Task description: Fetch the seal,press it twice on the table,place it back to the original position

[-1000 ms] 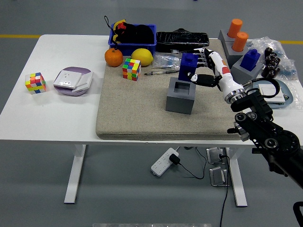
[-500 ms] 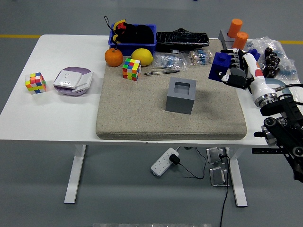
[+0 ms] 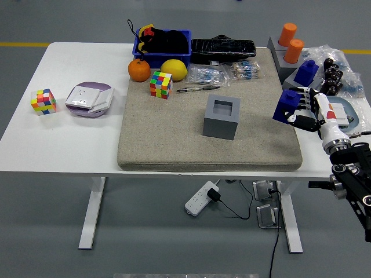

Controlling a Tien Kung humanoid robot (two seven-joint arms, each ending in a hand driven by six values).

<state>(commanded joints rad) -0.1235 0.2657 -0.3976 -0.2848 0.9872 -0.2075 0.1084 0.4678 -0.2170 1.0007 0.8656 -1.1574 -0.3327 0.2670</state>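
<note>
The blue seal (image 3: 286, 105) is held by my right hand (image 3: 302, 111), which is shut on it near the right edge of the beige mat (image 3: 174, 139). The seal hangs low over the mat's right side; I cannot tell if it touches. Its grey holder block (image 3: 222, 117), with an empty square socket on top, stands in the middle of the mat, well left of the hand. My left arm does not show.
A second blue seal (image 3: 306, 72) in a grey base and two orange cylinders (image 3: 291, 41) stand at the back right. An orange (image 3: 139, 70), lemon (image 3: 174, 69), cube puzzle (image 3: 161, 84) and blue bin (image 3: 164, 43) lie at the back. Another cube (image 3: 43, 101) and a white device (image 3: 88, 99) lie left.
My right hand lifted the blue seal out of the grey block, carried it right across the mat, and has now lowered it near the mat's right edge.
</note>
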